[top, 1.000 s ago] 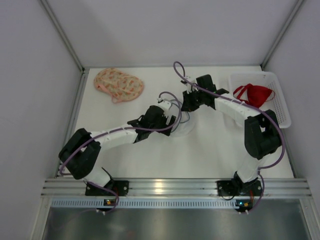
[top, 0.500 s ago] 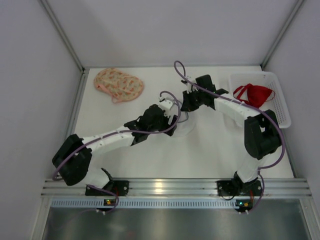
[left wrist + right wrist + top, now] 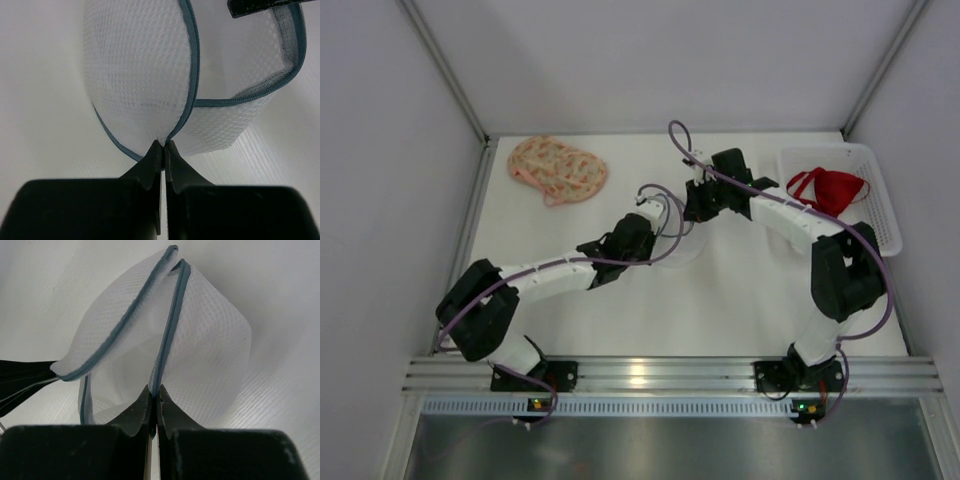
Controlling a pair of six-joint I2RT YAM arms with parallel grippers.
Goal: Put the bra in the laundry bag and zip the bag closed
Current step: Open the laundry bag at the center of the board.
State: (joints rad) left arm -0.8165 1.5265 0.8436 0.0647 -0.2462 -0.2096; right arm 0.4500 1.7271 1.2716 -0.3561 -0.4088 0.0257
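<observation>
Top external | red bra in basket | left claw, right claw pinching laundry bag

A: What colour is the laundry bag?
B: White mesh, with a grey-blue zip edging.
A: And the bra?
B: Red. Its basket is white and latticed.
A: The cloth?
B: Peach, with a small green-and-orange print. The tabletop is white and the cables are purple.

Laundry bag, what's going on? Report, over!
Left gripper shut on bag rim. Right gripper shut on zipper edge. Bag open, held between them. Red bra in basket, not bagged.
</observation>
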